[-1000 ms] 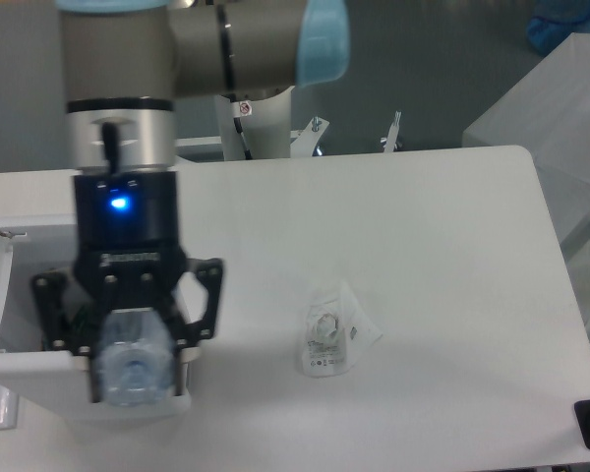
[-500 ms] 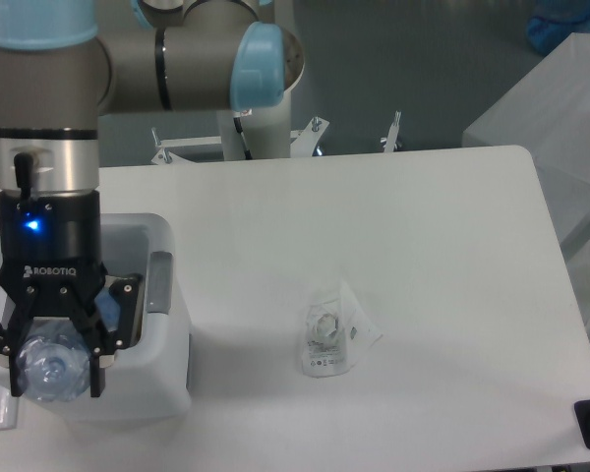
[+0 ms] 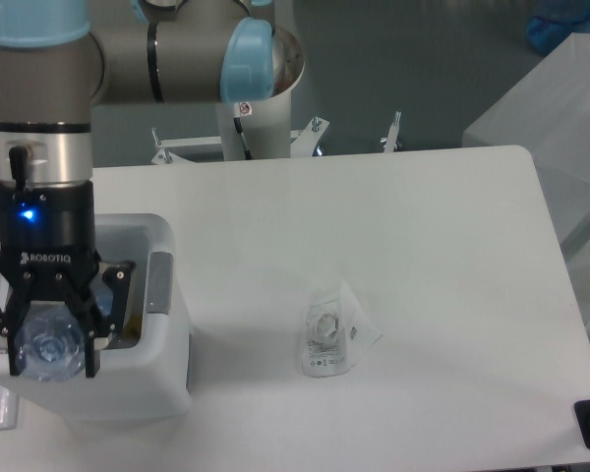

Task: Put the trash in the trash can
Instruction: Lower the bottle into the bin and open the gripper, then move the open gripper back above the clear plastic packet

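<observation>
White worktop (image 3: 413,226) fills most of my view, with grey floor behind it. At far left my end effector (image 3: 47,344) points down at a slant, its fingers pinching the clear plastic bottle (image 3: 45,351) from both sides. Directly beneath and around it sits the trash can (image 3: 157,379), open at the top, its grey latch panel (image 3: 159,283) just to the end effector's right. Well off to the right, the whitish packet (image 3: 332,334) lies flat on the worktop.

Clear glossy plastic bottle (image 3: 47,349), smooth white plastic bin (image 3: 162,369), crinkled translucent packet (image 3: 329,332) (matt white table (image 3: 423,256)).
</observation>
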Robot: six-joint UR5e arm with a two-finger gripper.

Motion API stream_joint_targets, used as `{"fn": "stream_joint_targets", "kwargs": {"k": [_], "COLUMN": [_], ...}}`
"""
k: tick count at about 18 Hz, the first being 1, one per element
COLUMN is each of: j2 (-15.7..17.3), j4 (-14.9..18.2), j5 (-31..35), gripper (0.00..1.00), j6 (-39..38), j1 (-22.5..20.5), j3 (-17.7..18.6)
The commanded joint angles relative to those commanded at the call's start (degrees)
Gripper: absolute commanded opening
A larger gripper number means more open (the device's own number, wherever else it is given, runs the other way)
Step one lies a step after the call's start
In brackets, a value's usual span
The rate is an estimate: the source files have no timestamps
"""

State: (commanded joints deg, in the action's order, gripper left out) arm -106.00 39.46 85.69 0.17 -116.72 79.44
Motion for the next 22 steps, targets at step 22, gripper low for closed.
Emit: {"fn": "stream_joint_targets", "kwargs": {"k": [22], "j2": [4.5], "j4": [0.0], "j5": [0.3], "gripper": [1.0], "j6": [0.2], "j1": [0.0], "j3": [6.7]}}
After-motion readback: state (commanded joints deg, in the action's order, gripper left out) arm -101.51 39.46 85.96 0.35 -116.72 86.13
